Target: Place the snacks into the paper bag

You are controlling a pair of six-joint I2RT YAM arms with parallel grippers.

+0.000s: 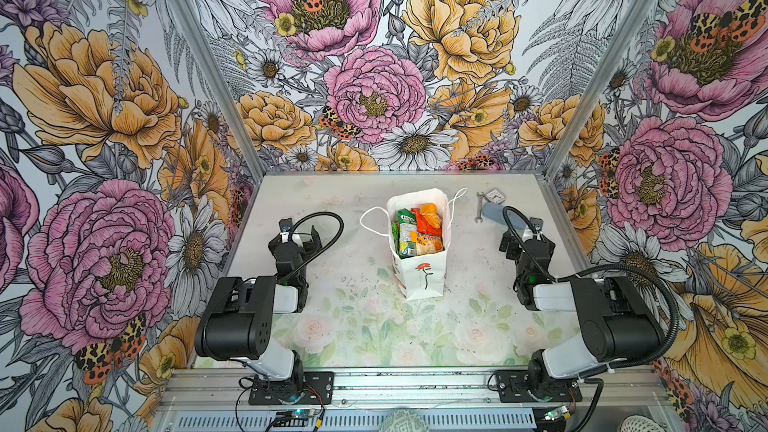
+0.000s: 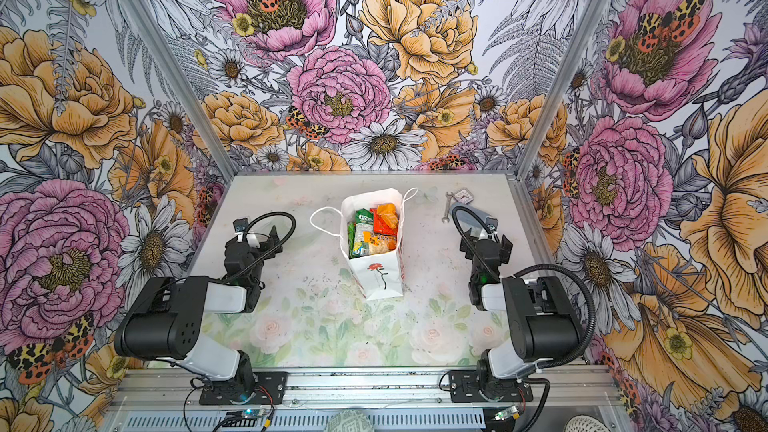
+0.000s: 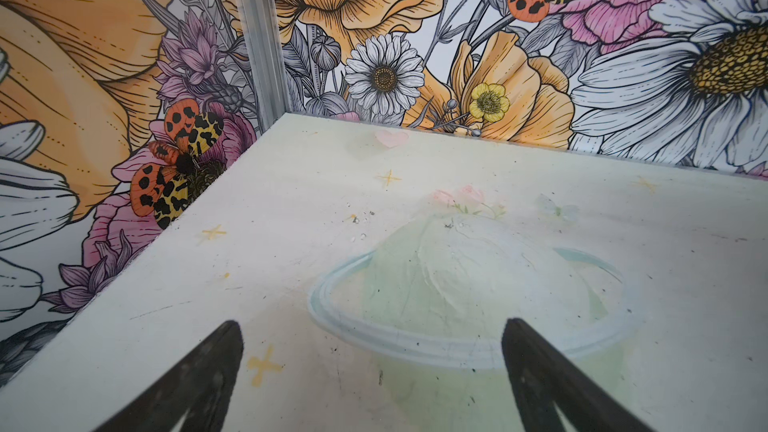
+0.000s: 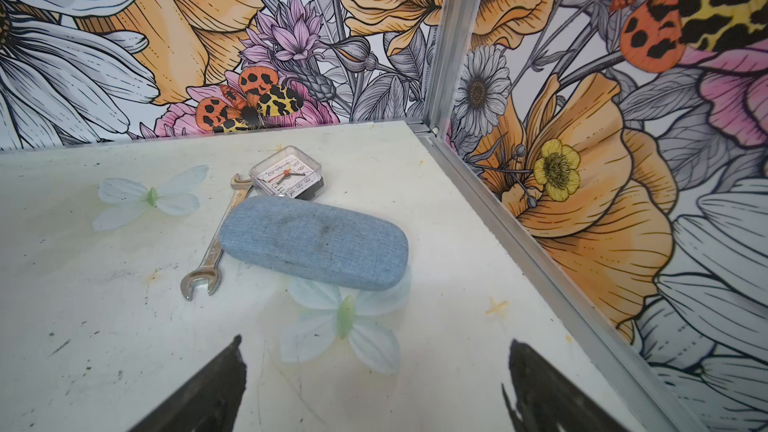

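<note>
The white paper bag (image 1: 422, 280) (image 2: 380, 280) with a red rose drawing stands upright mid-table in both top views, its cord handles hanging out to the sides. The snacks (image 1: 419, 228) (image 2: 376, 228), shiny green, orange, red and yellow packets, fill its open mouth. My left gripper (image 1: 293, 236) (image 2: 253, 238) (image 3: 372, 326) hovers left of the bag, open and empty, over bare table. To the right of the bag my right gripper (image 1: 524, 238) (image 2: 484, 238) (image 4: 374, 347) is also open and empty. Neither touches the bag.
Near the back right corner lie a metal wrench (image 4: 216, 238) (image 1: 481, 207), a small square clock (image 4: 286, 176) (image 1: 494, 196) and a blue-grey fabric case (image 4: 316, 241), just beyond my right gripper. Flower-printed walls close the table on three sides.
</note>
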